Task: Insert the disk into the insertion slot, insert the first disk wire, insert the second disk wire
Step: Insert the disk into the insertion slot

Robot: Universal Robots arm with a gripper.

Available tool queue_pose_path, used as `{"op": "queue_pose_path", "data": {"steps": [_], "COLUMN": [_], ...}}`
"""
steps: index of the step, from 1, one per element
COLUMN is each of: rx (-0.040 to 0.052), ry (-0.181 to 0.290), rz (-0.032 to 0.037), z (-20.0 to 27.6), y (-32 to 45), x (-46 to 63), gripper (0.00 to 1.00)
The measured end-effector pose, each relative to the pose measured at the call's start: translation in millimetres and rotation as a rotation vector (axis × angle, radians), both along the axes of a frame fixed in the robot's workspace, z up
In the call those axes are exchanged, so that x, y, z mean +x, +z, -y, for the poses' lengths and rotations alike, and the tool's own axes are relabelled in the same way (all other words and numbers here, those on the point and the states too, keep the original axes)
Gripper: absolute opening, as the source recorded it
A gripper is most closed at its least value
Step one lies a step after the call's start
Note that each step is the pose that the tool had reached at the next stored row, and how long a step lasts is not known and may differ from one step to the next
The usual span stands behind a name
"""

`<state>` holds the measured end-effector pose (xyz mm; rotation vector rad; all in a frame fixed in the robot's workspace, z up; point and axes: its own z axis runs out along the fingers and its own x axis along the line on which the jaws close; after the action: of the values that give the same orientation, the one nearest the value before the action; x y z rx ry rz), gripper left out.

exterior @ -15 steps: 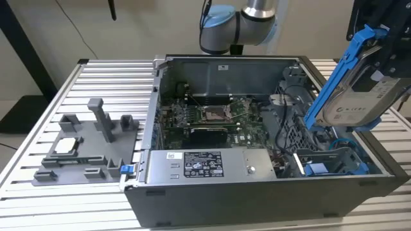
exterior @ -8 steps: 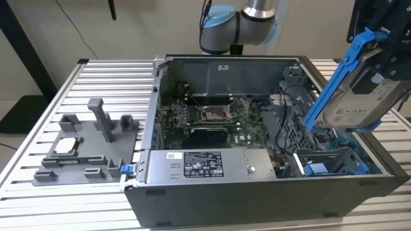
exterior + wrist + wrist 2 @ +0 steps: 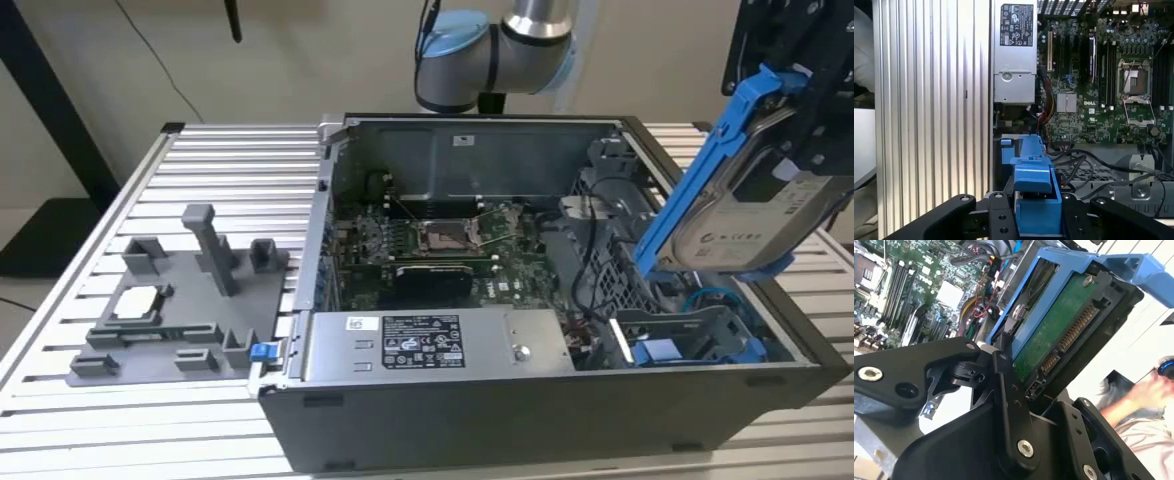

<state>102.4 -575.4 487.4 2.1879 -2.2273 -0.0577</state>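
Between the end effector's black fingers sits the disk, so yeah, it's clamped shut on the blue carrier frame. The first wrist view has one finger pressed against each side of the plastic. Over in the exterior view the disk hangs in the air under the end effector, tilted, label side facing the camera. Its low end is over the open computer case but not touching anything. The second wrist view looks at the other face: a green circuit board, with the connector pins at the end nearest the fingers.

Straight below the end effector and the held disk, down in a corner of the case, is the insertion slot. It's grey metal with blue plastic bits, and the disk isn't in it yet. Disk and slot are well apart.

Farther from the end effector, across the case floor, you've got the motherboard and the power supply with its sticker. Some black cables lie loose over perforated grey metal just past the carrier's tip in the first wrist view.

Beyond the case, well away from the end effector, a grey fixture sits on the ribbed tabletop. A person's hand shows up blurry off to one side of the disk in the second wrist view.
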Motion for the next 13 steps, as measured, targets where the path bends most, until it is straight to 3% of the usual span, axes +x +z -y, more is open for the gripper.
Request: {"op": "queue_pose_path", "data": {"steps": [13], "rx": [0.0002], "ry": [0.0], "rz": [0.0], "z": [0.8], "y": [-2.2], "x": [0.0], "gripper": [0.0]}}
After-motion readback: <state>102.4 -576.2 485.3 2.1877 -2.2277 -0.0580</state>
